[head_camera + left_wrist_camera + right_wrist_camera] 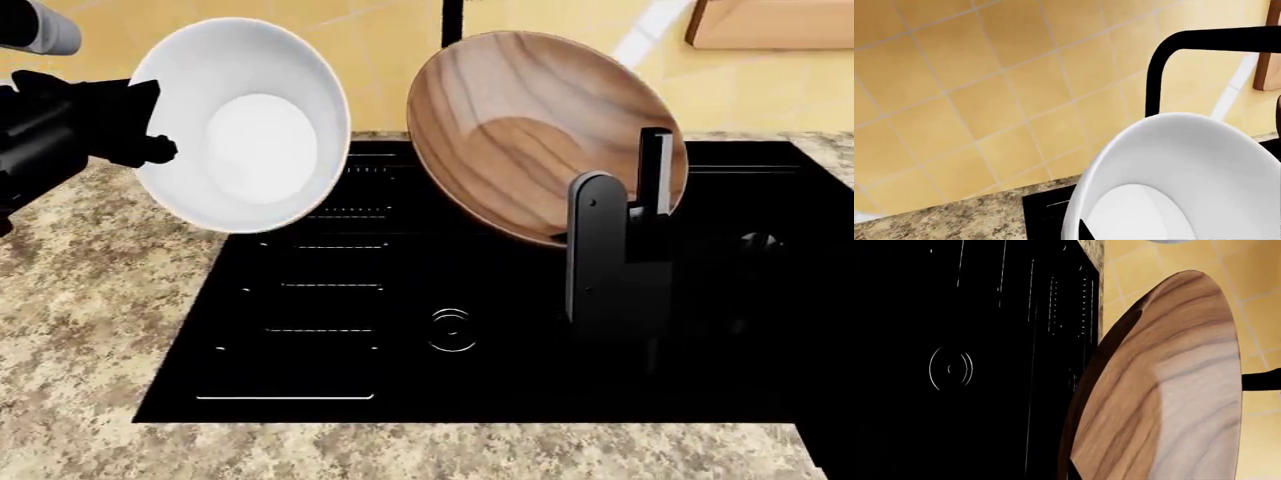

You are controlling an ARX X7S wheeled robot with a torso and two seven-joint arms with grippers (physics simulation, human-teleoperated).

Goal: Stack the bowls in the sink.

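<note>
Black fingers of the left gripper (150, 140) were closed on the rim of the white bowl (247, 140) at the upper left of the head view, and the bowl was held tilted in the air, its glossy inside turned toward the camera, over the left edge of the sink (334, 380). At centre right, the right gripper (627, 215) was clamped on the lower right rim of the wooden bowl (527, 125), which was likewise held up on edge above the sink, its wood-grain hollow shown to the camera. The two bowls were kept apart, side by side. Below them the ribbed drainboard (314, 300) and a round drain (451, 330) were seen in the matte black sink. Speckled granite countertop (80, 330) was seen around it, and yellow wall tiles (954, 75) and the black faucet (1167, 55) behind.
</note>
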